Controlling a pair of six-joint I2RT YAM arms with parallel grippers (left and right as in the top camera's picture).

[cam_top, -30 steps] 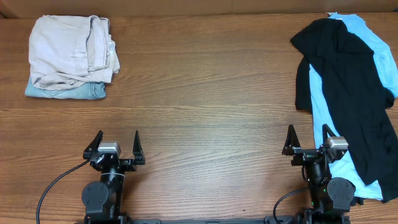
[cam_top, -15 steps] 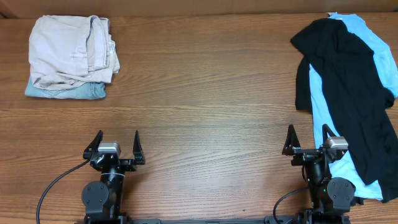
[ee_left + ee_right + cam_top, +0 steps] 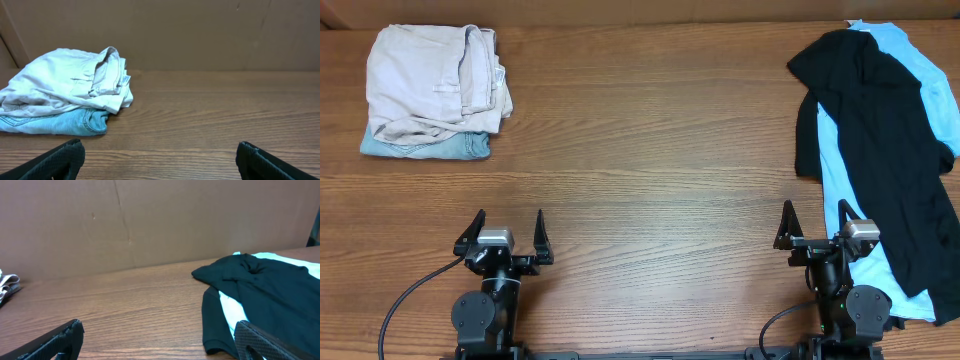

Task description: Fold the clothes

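Observation:
Folded beige khaki shorts [image 3: 435, 80] [image 3: 70, 82] lie on a folded pale blue denim garment [image 3: 425, 147] [image 3: 55, 121] at the table's far left. On the far right a black top [image 3: 885, 140] [image 3: 265, 290] sprawls unfolded over a sky-blue top [image 3: 920, 70] [image 3: 232, 310]. My left gripper [image 3: 505, 232] [image 3: 160, 160] stands open near the front edge, nothing between its fingers. My right gripper [image 3: 815, 226] [image 3: 160, 340] is open too, empty, with its right finger [image 3: 262, 340] close to the hem of the tops.
A brown cardboard wall [image 3: 200, 30] [image 3: 150, 220] runs along the far edge of the wooden table [image 3: 650, 150]. Both arm bases sit at the front edge, with a black cable [image 3: 405, 300] leading off the left one.

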